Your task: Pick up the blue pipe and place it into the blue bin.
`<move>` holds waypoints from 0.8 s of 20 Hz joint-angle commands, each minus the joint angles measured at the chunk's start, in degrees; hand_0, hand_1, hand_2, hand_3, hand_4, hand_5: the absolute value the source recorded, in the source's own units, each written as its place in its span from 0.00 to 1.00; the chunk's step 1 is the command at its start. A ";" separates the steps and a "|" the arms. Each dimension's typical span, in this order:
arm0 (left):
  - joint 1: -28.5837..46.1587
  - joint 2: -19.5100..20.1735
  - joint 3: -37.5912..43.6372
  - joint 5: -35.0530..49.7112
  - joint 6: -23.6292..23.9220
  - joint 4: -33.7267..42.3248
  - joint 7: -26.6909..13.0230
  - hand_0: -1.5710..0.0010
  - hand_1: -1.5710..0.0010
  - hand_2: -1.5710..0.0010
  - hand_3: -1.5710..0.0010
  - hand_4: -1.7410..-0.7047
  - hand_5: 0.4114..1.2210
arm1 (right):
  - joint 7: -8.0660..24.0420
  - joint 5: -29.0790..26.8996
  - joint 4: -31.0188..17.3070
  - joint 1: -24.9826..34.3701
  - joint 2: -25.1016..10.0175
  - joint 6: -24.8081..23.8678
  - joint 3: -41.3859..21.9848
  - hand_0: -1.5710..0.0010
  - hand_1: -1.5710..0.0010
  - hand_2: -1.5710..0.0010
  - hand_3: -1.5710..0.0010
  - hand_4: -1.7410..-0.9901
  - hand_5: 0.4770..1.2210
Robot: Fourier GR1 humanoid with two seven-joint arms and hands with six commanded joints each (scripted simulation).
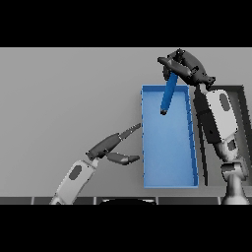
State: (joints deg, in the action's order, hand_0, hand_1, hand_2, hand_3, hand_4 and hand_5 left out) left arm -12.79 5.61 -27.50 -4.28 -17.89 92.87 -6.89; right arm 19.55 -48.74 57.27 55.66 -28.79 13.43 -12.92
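The blue pipe (168, 96) hangs tilted from my right hand (183, 66), its lower end over the far part of the blue bin (145, 147). My right hand is above the bin's far edge, its fingers curled round the pipe's upper end. My left hand (110, 147) is over the table just left of the blue bin, with fingers straight and thumb spread, holding nothing.
A dark bin (238, 106) stands to the right of the blue bin, partly behind my right arm. The grey table stretches wide to the left and far side.
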 commanded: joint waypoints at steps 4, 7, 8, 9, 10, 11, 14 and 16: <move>1.11 0.21 -0.58 -0.21 -0.19 0.41 0.19 1.00 1.00 1.00 1.00 0.84 0.08 | 4.50 1.55 1.09 -5.89 -0.25 -6.38 -2.72 0.00 0.00 0.00 0.00 0.32 1.00; 0.30 0.15 -0.14 -0.08 -0.11 0.09 -0.32 1.00 1.00 1.00 1.00 0.83 0.08 | 8.73 2.65 2.20 -9.74 -1.47 -9.55 -5.04 0.00 0.00 0.00 0.18 0.26 1.00; 1.00 0.56 -0.29 0.07 -0.44 0.40 0.30 1.00 1.00 1.00 1.00 0.83 0.08 | 9.96 2.48 3.01 -11.39 -2.03 -9.98 -5.76 0.00 0.00 0.00 0.35 0.21 1.00; 1.41 0.27 -0.96 -0.45 -0.27 0.62 0.56 1.00 1.00 1.00 1.00 0.83 0.08 | 12.10 2.53 3.65 -12.33 -2.25 -10.33 -6.88 0.00 0.00 0.00 0.48 0.17 1.00; 1.40 0.11 -0.94 -0.28 -0.31 0.53 0.30 1.00 1.00 1.00 1.00 0.83 0.08 | 13.22 2.74 4.28 -13.28 -2.92 -10.25 -7.83 0.00 0.00 0.00 0.57 0.13 1.00; 0.80 -0.19 -0.89 -0.32 -0.26 0.25 -0.09 1.00 1.00 1.00 1.00 0.83 0.09 | 14.83 3.14 3.62 -13.39 -2.93 -10.77 -8.96 0.00 0.00 0.00 0.61 0.11 1.00; 0.60 -0.23 -0.72 -0.38 -0.10 0.07 -0.42 1.00 1.00 1.00 1.00 0.83 0.10 | 15.41 3.65 1.67 -14.41 -3.58 -10.87 -11.86 0.20 0.23 0.26 0.51 0.30 0.94; 0.69 -0.29 -0.83 -0.54 -0.01 0.12 -0.37 1.00 1.00 1.00 1.00 0.83 0.10 | 15.41 0.91 -1.42 -13.41 -3.93 -11.82 -14.51 0.49 0.51 0.53 0.69 0.47 0.86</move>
State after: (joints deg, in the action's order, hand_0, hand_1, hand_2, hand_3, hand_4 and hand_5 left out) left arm -12.09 5.32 -28.32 -4.84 -17.90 92.98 -7.35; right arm 34.95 -47.80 55.80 42.16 -32.70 1.61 -27.45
